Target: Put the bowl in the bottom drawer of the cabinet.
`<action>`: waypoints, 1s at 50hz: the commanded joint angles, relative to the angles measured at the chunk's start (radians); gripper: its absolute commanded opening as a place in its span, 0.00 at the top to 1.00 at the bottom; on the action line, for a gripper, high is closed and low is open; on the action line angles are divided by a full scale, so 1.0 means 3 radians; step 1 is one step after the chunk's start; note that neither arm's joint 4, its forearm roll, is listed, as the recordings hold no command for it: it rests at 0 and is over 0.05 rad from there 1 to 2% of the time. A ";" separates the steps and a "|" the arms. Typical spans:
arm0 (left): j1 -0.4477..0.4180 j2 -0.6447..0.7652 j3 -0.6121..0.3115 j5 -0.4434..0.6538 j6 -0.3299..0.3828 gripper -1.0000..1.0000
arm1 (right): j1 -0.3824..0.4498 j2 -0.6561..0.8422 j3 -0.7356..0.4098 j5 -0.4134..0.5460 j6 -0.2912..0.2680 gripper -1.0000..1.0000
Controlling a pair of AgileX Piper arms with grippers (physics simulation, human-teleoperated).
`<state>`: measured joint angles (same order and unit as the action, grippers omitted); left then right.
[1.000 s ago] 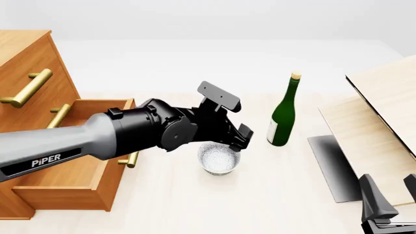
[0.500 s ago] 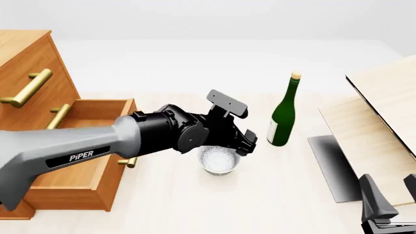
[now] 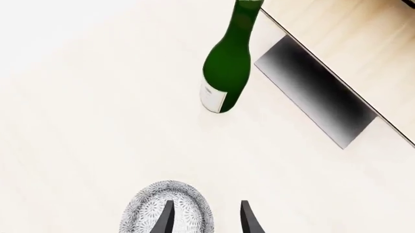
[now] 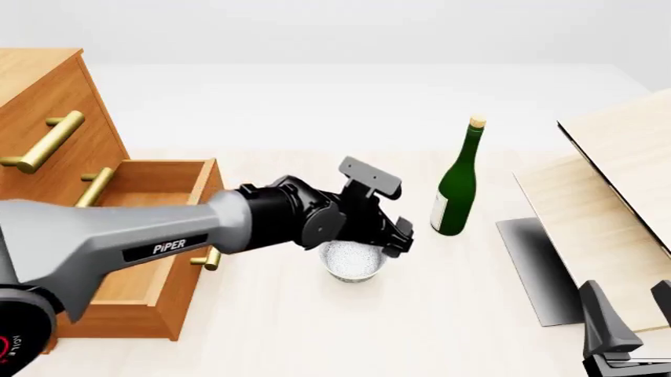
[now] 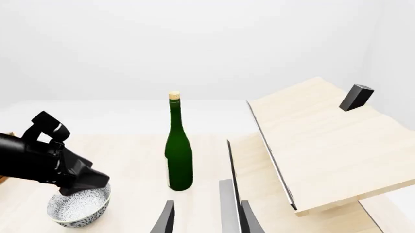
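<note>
The small white speckled bowl (image 4: 354,261) stands upright on the table, right of the cabinet (image 4: 42,102). My left gripper (image 4: 389,238) hangs over the bowl's right rim. In the left wrist view the bowl (image 3: 146,211) shows one finger (image 3: 166,219) inside it and the other finger outside, with a clear gap, so this gripper (image 3: 206,221) is open. The bottom drawer (image 4: 181,294) is pulled out and looks empty. My right gripper (image 4: 633,314) rests open and empty at the near right corner; its fingers (image 5: 166,218) point toward the bottle.
A green bottle (image 4: 454,196) with a cork stands just right of the bowl, also seen as the bottle (image 3: 227,73) and the bottle (image 5: 179,160). Pale plywood boards (image 4: 614,188) slope up at the right. The two upper drawers are closed, brass handles (image 4: 47,141) protruding.
My left arm has swung its wrist a little to the right and then lowered onto the bowl's right rim. The bowl, drawer and right arm have not moved.
</note>
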<state>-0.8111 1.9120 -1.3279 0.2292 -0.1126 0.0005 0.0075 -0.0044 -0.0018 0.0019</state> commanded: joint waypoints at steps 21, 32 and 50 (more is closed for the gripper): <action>0.0028 0.0205 0.0032 -0.0064 -0.0139 0.00 | 0.0000 0.0000 0.0000 0.0000 0.0000 0.00; -0.0012 0.0238 0.0037 -0.0059 -0.0186 0.00 | 0.0000 0.0000 0.0000 0.0000 0.0000 0.00; -0.0021 0.0294 0.0069 -0.0121 -0.0287 0.00 | -0.0001 0.0000 0.0000 0.0000 0.0000 0.00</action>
<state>-0.8143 1.9929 -1.3105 0.1996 -0.1827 0.0005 0.0075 -0.0044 -0.0018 0.0019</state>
